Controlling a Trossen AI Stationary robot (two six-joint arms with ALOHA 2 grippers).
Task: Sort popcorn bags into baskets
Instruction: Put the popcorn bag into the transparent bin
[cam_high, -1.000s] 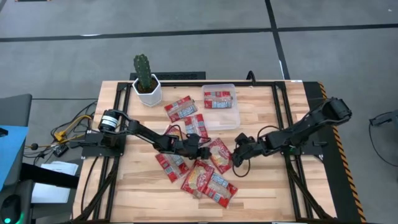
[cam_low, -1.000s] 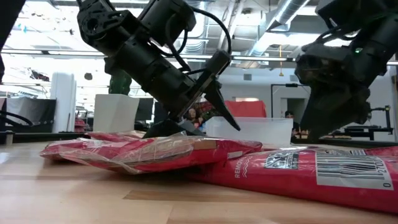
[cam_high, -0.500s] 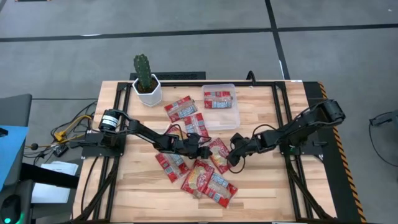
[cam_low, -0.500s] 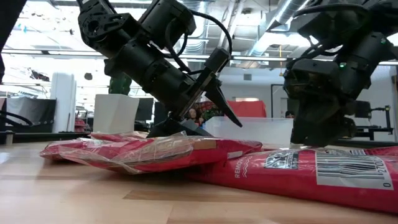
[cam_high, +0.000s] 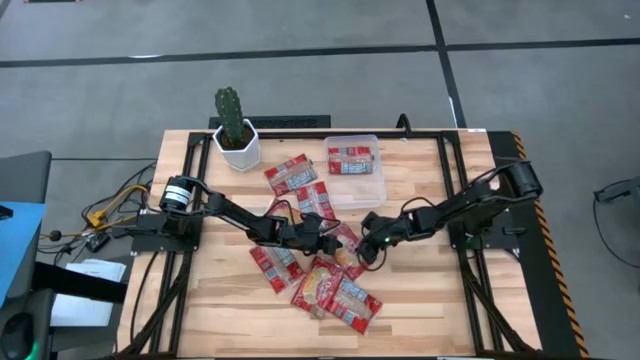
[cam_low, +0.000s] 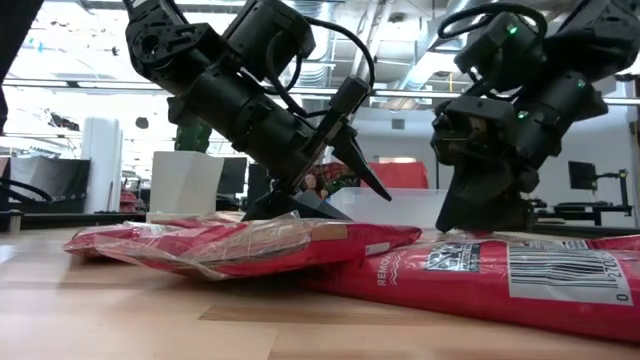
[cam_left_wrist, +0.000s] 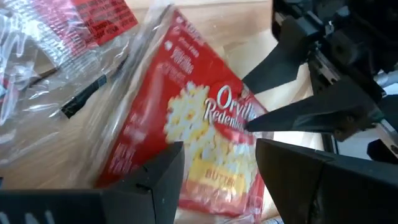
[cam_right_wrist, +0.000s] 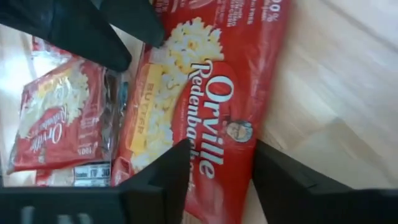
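Both tools, your left tool (cam_high: 333, 240) and right tool (cam_high: 362, 252), hang open, holding nothing, over one popcorn bag (cam_right_wrist: 205, 118) flat mid-surface; another sits in the basket (cam_high: 372, 190).

Both dark arms reach low toward frame center in the high view. The left gripper (cam_high: 335, 243) and right gripper (cam_high: 362, 252) nearly meet, each with fingers parted.
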